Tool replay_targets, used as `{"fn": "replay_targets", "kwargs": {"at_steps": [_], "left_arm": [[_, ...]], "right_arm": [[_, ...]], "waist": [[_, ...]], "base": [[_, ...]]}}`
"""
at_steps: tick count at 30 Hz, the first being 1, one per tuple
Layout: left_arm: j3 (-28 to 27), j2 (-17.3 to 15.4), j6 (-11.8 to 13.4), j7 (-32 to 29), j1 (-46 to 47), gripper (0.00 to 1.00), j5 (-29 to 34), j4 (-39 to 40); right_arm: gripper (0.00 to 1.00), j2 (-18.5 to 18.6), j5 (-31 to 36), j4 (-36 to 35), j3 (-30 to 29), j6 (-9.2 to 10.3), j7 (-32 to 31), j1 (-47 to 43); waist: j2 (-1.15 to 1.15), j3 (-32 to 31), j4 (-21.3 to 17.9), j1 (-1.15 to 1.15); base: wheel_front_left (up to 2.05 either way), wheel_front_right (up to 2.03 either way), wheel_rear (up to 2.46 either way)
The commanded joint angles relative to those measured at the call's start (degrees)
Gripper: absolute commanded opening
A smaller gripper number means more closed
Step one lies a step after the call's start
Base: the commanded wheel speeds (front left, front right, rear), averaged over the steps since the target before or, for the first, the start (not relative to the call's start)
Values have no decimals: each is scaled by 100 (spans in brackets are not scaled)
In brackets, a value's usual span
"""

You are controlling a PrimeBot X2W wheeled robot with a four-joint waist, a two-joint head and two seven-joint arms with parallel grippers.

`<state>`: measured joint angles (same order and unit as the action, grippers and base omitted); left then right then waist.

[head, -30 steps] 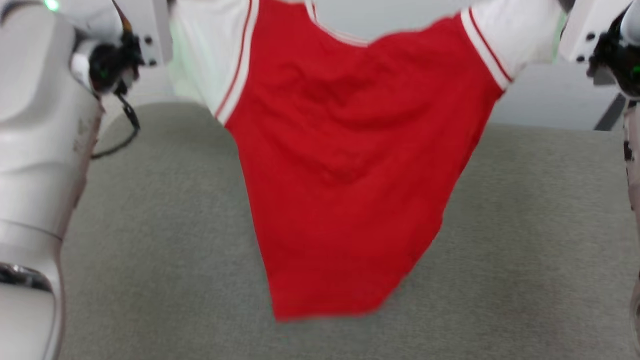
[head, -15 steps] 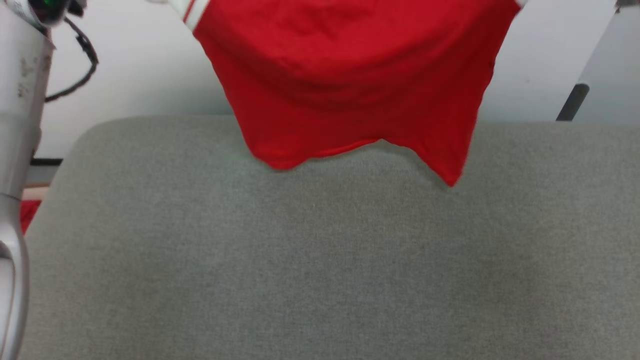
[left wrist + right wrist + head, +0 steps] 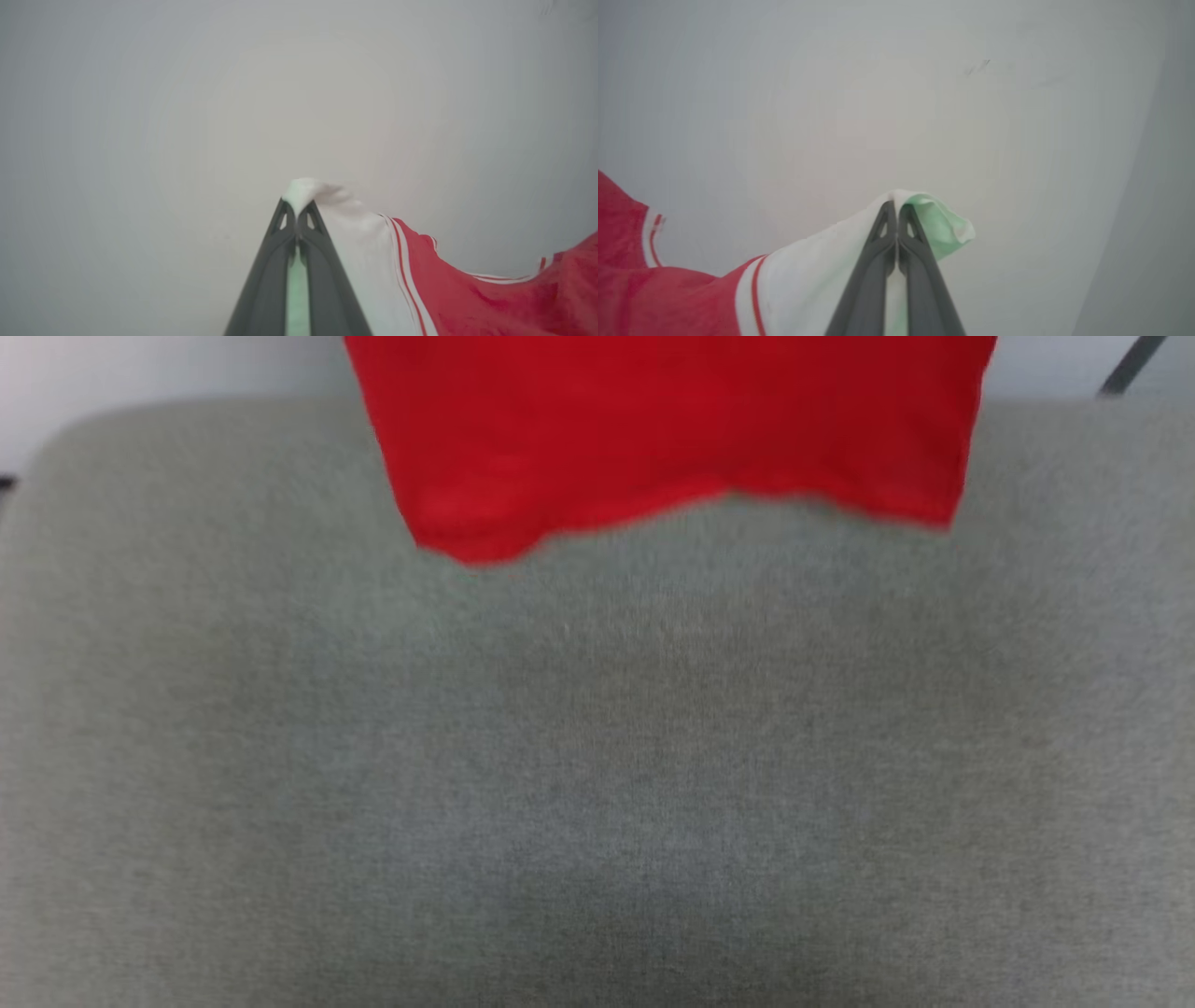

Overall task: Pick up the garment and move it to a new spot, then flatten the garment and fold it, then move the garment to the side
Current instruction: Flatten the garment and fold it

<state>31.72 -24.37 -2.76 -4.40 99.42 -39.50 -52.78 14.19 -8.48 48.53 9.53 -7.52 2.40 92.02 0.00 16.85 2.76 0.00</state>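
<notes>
The garment (image 3: 653, 429), a red jersey T-shirt, hangs from above in the head view, its wavy hem just over the far part of the grey surface (image 3: 597, 756). In the left wrist view my left gripper (image 3: 297, 205) is shut on a white sleeve of the garment (image 3: 355, 242), and the red body trails off to the right. In the right wrist view my right gripper (image 3: 893, 206) is shut on the other white sleeve of the garment (image 3: 817, 270), with red cloth at the lower left. The shirt's top is cut off by the head view's upper edge.
A pale wall (image 3: 140, 373) rises behind the grey surface's rounded far edge. A dark slanted bar (image 3: 1125, 369) stands at the far right. Both wrist views look at plain pale wall (image 3: 187, 116).
The garment has gone up and away: its hem, low over the surface's near half a second ago, now hangs by the far edge. Both forearms have left the head view, which has shifted.
</notes>
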Motion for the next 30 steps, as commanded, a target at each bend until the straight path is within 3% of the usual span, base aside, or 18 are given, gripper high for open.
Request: {"fn": "replay_targets", "kwargs": {"at_steps": [1,8,12,17,25,30], "left_arm": [[4,37,4,123,151,0,67,-12],[-21,151,-182,934,1149,0,245,-48],[-29,219,-282,1569,1449,0,311,-122],[-116,337,-347,1878,1386,0,236,-356],[-202,487,-414,1961,853,0,212,-733],[-42,615,-461,1957,407,0,259,-851]], "right_arm": [[0,14,133,53,-27,6,170,150],[0,-53,1308,216,-288,6,1128,1089],[0,-122,1865,104,-452,6,1261,1252],[0,-256,2291,-136,-640,6,1280,1043],[0,-499,2357,133,-599,6,1278,503],[0,-366,2118,218,-454,6,1278,247]], "waist": [[0,977,-85,0],[0,2205,-6,0],[0,2733,75,0],[0,3136,236,0],[0,3076,389,0],[0,2741,466,0]], "base": [[0,0,0],[0,0,0],[0,0,0],[0,0,0],[0,0,0],[0,0,0]]}}
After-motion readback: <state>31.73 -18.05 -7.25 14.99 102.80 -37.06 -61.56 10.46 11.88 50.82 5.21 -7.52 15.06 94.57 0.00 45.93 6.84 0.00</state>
